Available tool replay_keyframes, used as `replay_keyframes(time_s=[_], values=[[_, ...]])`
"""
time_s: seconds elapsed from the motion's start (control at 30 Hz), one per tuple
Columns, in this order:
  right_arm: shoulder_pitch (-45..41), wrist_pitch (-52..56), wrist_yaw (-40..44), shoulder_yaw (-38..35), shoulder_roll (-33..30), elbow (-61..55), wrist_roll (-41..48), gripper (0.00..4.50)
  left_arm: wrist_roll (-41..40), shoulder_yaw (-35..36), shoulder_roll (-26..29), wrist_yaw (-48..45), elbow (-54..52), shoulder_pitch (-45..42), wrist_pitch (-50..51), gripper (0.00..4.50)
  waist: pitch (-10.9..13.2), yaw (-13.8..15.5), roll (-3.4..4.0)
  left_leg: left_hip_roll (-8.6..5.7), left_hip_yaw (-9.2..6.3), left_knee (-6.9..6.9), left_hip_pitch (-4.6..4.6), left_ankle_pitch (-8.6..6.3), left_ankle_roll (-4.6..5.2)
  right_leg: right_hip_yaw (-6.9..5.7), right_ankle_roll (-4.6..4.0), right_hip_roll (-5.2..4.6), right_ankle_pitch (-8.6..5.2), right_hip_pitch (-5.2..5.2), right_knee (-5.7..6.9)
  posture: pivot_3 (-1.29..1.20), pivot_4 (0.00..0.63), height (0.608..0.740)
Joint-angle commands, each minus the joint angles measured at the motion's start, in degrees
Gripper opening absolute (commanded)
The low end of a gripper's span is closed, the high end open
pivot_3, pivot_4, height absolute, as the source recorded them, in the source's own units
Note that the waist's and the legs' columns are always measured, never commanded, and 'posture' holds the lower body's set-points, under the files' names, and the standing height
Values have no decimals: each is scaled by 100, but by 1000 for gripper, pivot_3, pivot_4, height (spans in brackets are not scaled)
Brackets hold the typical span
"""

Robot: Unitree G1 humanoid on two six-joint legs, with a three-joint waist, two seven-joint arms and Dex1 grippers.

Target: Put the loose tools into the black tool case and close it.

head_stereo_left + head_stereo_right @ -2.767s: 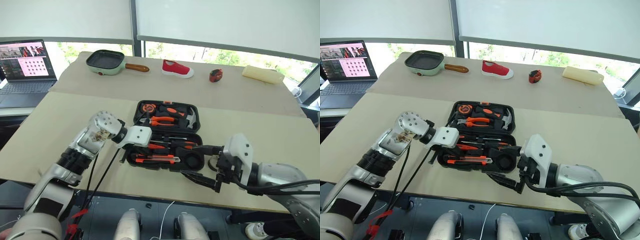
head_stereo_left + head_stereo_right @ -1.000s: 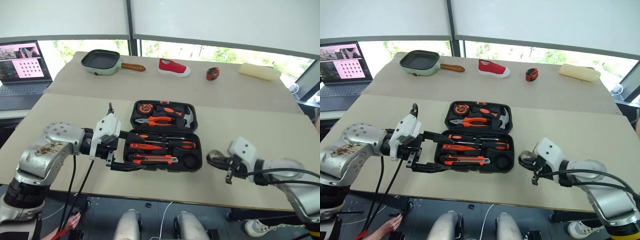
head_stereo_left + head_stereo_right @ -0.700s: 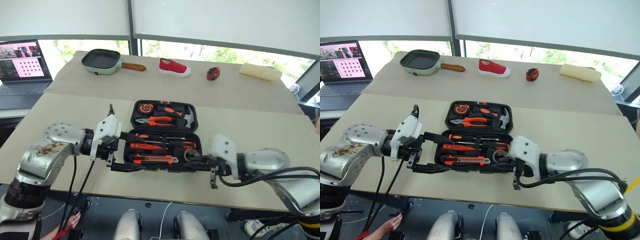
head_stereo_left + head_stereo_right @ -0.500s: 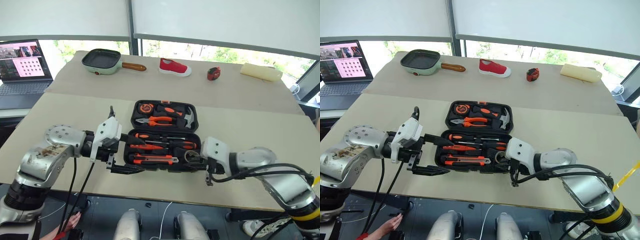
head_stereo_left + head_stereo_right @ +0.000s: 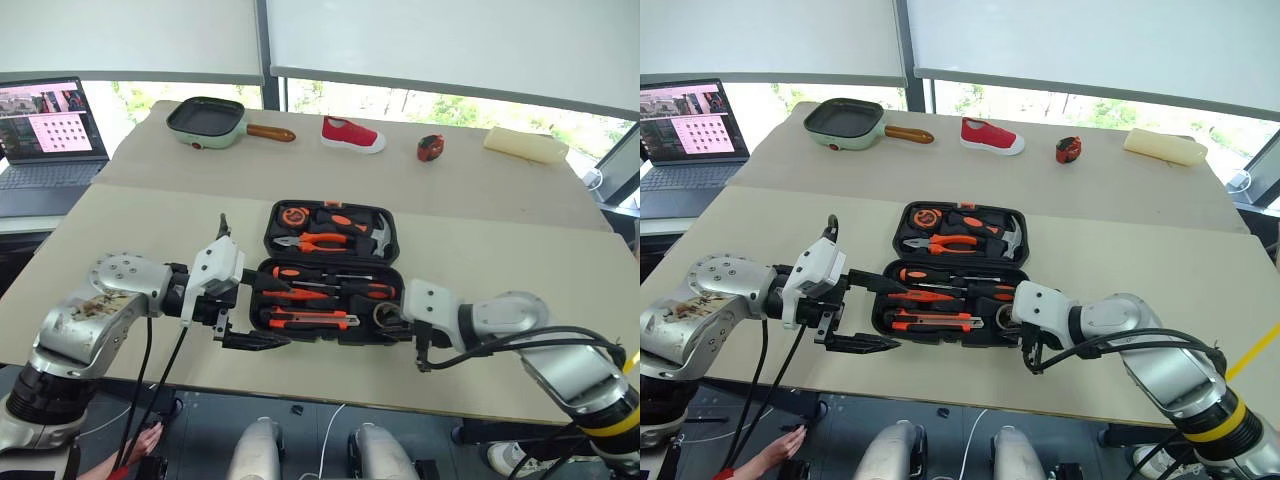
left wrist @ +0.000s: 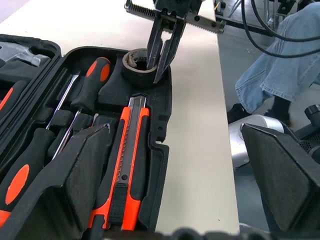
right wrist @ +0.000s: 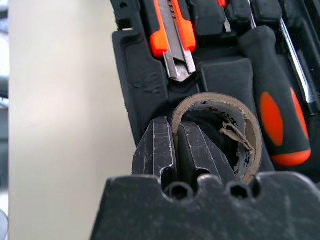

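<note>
The black tool case (image 5: 392,250) lies open on the table. Its front half holds two black-and-orange screwdrivers (image 5: 352,290), an orange utility knife (image 5: 305,320) and the grey tape roll (image 7: 235,127), which sits in the round recess at the front right corner. My right gripper (image 7: 174,127) is shut on the roll's wall, one finger inside the ring and one outside. The left wrist view shows the same pinch on the tape roll (image 6: 136,62). My left gripper (image 5: 258,312) stands open at the case's left end with nothing between its fingers.
Pliers and a hammer (image 5: 378,238) fill the lid half. Along the back of the table are a green-rimmed pan (image 5: 208,118), a red shoe (image 5: 352,135), a tape measure (image 5: 429,149) and a pale roll (image 5: 525,146). A laptop (image 5: 50,125) stands far left. A person's jeans-clad leg (image 6: 280,65) is beside the table.
My right gripper has carried the tape roll leftward from the bare table beside the case to the case's front right corner. The left gripper has stayed open at the left end.
</note>
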Motion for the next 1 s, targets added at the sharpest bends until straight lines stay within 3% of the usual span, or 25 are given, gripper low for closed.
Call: replay_keyframes(time_s=[0.03, 0.2, 0.23, 0.3, 0.6, 0.73, 0.8, 0.9, 1.0], values=[[21, 168, -24, -173, 22, -168, 81, 36, -62, 87, 17, 46, -55, -128, -84, 4500, 0, 2, 0, 0, 0, 0, 0, 0, 0, 0, 0, 0, 0, 0, 0, 0, 150, 740], [-49, 165, -158, 34, 215, 9, -97, 36, -42, 5, -40, 42, 55, -280, -106, 4500, 0, 1, 0, 0, 0, 0, 0, 0, 0, 0, 0, 1, 0, 0, 1, 0, 150, 740], [-58, 186, -163, 37, 234, 5, -100, 787, -30, -1, -40, 23, 91, -293, -128, 4500, 0, 1, 0, 0, 1, 0, 0, 0, 0, 0, 0, 1, 0, -1, 1, 0, 150, 740], [-67, 241, -160, 10, 243, -43, -85, 1260, -5, -15, -37, -14, 172, -316, -181, 4500, 0, 1, 0, 0, 1, 0, 0, 0, 0, 0, 0, 1, 0, -1, 2, 0, 150, 740], [-77, 998, 89, -882, 39, -967, 839, 4325, 20, 20, -40, 51, 250, -216, -285, 4500, 0, 6, -1, 1, -1, -4, -5, -1, -1, -2, -1, 1, -1, -5, 1, 0, 150, 740], [-141, 1402, 130, -1940, -79, -489, 1420, 4325, 172, 206, -50, 512, 596, -250, -127, 4500, 1, 7, -1, 1, -2, -4, -5, -1, -1, -2, -1, 1, -1, -4, 1, 0, 150, 740], [-173, 1507, 66, -2320, -103, -36, 1541, 3690, 286, 311, -44, 821, 879, -319, -15, 4500, 1, 9, -2, 1, -2, -3, -4, -1, -1, -2, -1, 1, -1, -3, 0, 0, 150, 740], [-134, 1112, 18, -2453, -229, 726, 1265, 2903, 648, 472, 153, 1170, 1330, -246, -117, 3882, 1, 6, -2, 0, -2, -3, -4, -1, -1, -2, -2, 1, -1, -4, -1, 0, 150, 740], [-152, 697, -6, -2309, -275, 1373, 963, 1893, 1076, 495, 349, 1514, 1608, -77, -198, 2820, 2, -12, -2, 0, -1, -9, -4, -1, -1, -2, -2, 2, -1, -7, -3, 0, 150, 740]])
